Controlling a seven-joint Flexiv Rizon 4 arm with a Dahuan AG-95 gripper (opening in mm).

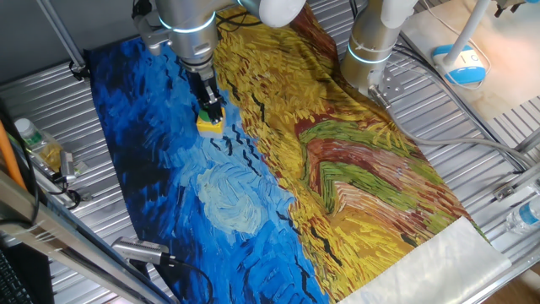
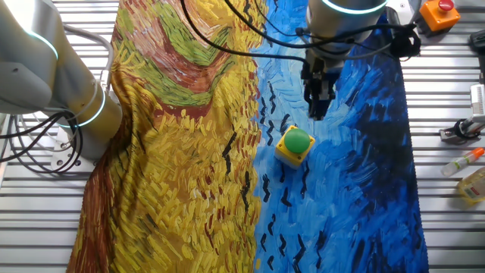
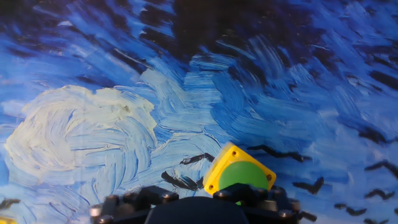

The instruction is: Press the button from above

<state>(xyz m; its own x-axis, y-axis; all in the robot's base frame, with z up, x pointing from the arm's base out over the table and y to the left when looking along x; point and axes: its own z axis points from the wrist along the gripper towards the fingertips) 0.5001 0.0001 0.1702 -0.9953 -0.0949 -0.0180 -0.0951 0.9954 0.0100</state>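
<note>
The button [image 1: 210,126] is a small yellow box with a round green cap, standing on the blue part of a painted cloth [image 1: 169,194]. It also shows in the other fixed view [image 2: 295,144] and at the bottom of the hand view [image 3: 240,175], where the hand's dark body partly covers it. My gripper [image 1: 211,108] points down right over the button. In the other fixed view the gripper [image 2: 318,111] hangs a little above the green cap, apart from it. No view shows whether the fingertips have a gap.
A second arm's base [image 1: 369,52] stands on the yellow part of the cloth [image 2: 174,152]. An orange box with a red cap [image 2: 438,12] sits at the far corner. Bottles [image 2: 474,184] and a clip [image 2: 458,130] lie on the metal table beside the cloth.
</note>
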